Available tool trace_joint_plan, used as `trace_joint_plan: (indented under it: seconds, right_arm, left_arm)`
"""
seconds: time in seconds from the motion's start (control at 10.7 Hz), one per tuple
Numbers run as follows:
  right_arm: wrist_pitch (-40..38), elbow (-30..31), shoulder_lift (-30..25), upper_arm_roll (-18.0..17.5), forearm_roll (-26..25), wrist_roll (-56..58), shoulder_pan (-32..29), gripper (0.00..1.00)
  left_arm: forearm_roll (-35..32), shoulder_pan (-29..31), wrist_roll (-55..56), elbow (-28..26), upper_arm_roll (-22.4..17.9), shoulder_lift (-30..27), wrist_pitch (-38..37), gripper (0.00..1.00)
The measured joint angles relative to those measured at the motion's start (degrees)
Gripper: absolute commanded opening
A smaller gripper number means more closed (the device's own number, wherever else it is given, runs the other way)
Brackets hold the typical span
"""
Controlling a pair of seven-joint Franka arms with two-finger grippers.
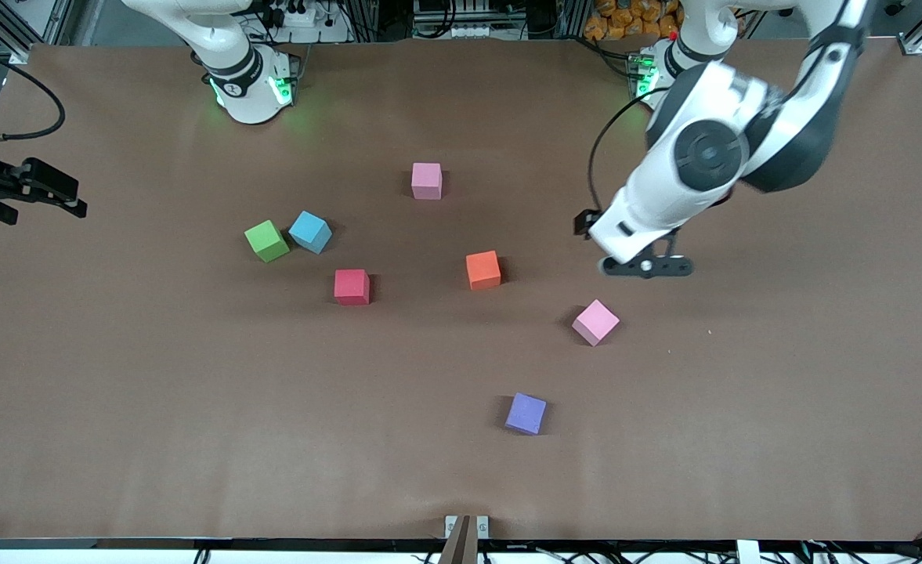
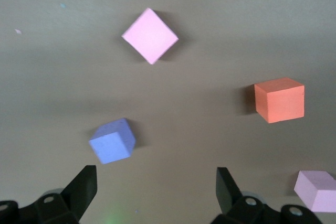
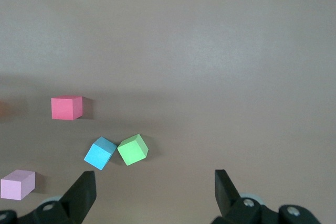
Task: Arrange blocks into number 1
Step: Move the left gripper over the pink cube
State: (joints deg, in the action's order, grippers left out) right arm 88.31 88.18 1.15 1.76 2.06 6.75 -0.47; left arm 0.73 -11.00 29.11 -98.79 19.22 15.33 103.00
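The purple cube (image 1: pixel 526 413) lies nearest the front camera and has no part in the figure. Taking the orange block (image 1: pixel 483 269) as the landmark: one pink block (image 1: pixel 595 322) sits nearer the camera than it, toward the left arm's end, turned askew; the other pink block (image 1: pixel 426 180) lies farther from the camera; the red block (image 1: pixel 352 286) rests toward the right arm's end, slightly nearer the camera; the light blue block (image 1: pixel 309 232) is farther along that way, touching the green cube (image 1: pixel 266 240).

No block lines up with another, so the number 1 looks wholly unbuilt.

The left gripper (image 2: pixel 152 184) hovers open and empty over the table beside the askew pink block. The right gripper (image 3: pixel 152 190) waits, jaws apart, holding nothing.
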Motion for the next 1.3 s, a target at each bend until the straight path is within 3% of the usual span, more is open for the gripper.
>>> trace_joint_plan:
  seconds: [0.47, 0.93, 1.3]
  right_arm:
    - [-0.1, 0.0, 0.1, 0.0, 0.0, 0.0, 0.0, 1.0]
    - [-1.9, 0.4, 2.0, -0.5, 0.5, 0.3, 1.3, 1.0]
    - [-0.8, 3.8, 2.2, -0.5, 0.6, 0.3, 3.7, 1.0]
  left_arm:
    - [0.0, -8.6, 14.8, 2.0, 0.2, 8.1, 7.7, 1.0]
    - [0.0, -22.0, 29.0, 2.5, 0.4, 12.8, 12.4, 1.0]
    - [-0.5, -29.5, 36.4, 2.6, 0.2, 17.7, 16.7, 1.0]
